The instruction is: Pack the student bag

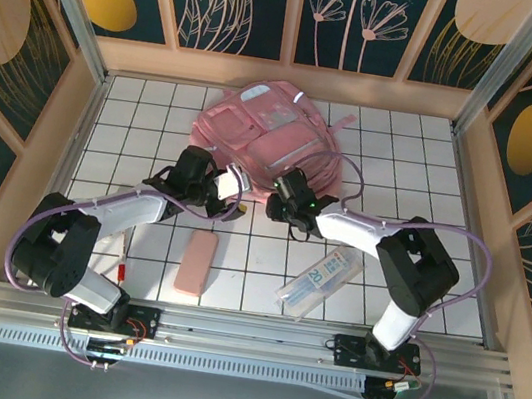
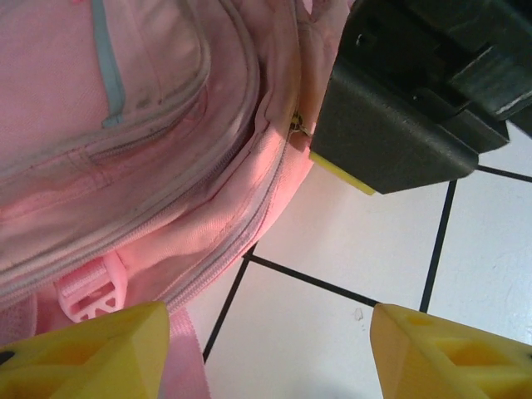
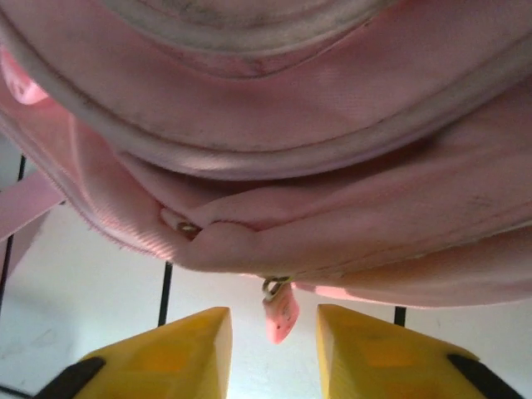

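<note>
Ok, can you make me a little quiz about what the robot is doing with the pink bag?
1. True or false: the student bag is blue.
2. What hangs between the fingers of the right gripper? A) zipper pull B) pencil C) spoon
3. How many cases lie on the table, apart from the bag?
Key: 1 false, it's pink. 2 A. 3 two: a pink case and a clear case.

Open tile left and right of the student bag [image 1: 266,134]. Near edge crowded by left gripper [image 1: 238,197] and right gripper [image 1: 279,185]. Closer in from the bag, blocked by pink pencil case [image 1: 197,262] and clear pouch [image 1: 322,281].
</note>
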{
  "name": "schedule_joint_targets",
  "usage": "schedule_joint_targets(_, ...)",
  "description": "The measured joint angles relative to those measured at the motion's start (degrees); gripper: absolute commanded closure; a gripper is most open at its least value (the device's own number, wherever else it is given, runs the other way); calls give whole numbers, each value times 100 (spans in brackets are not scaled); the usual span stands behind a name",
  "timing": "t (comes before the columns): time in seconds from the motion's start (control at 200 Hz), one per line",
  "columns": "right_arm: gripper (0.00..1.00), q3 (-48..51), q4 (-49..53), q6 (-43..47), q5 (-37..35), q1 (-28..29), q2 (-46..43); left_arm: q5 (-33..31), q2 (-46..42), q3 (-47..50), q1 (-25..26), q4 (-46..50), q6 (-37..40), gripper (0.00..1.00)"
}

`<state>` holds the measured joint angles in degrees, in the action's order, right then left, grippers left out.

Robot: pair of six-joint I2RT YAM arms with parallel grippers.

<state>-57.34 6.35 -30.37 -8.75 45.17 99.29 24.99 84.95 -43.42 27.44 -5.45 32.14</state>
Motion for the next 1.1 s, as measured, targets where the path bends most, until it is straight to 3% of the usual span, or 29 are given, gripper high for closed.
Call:
schedule_joint_targets(0.13, 83, -4, -15, -138, -389, 142, 20, 133, 33, 0, 0, -245, 332, 34)
schedule_joint_targets(0.225, 64, -2, -24, -166, -549, 223, 20, 203, 98, -2, 0, -420, 509, 35)
schedule_joint_targets(0.32, 62, -4, -76, -162, -625, 247, 37, 219, 205, -20, 0, -496, 645, 35)
schedule_joint_targets(0.48, 73, -50, -190, -92, -684, 245, 299, 271, 295, -28, 0, -509, 793, 35)
schedule_joint_targets(0.646, 100, -79, -306, -9, -686, 240, 516, 289, 319, -28, 0, -632, 894, 35)
schedule_joint_targets(0.841, 100, -101, -321, 116, -463, 240, 420, 291, 428, -28, 46, -717, 1191, 35)
schedule_joint_targets(1.096, 100, 111, -374, 669, 538, 240, -649, 151, 811, -92, 155, -863, 1593, 35)
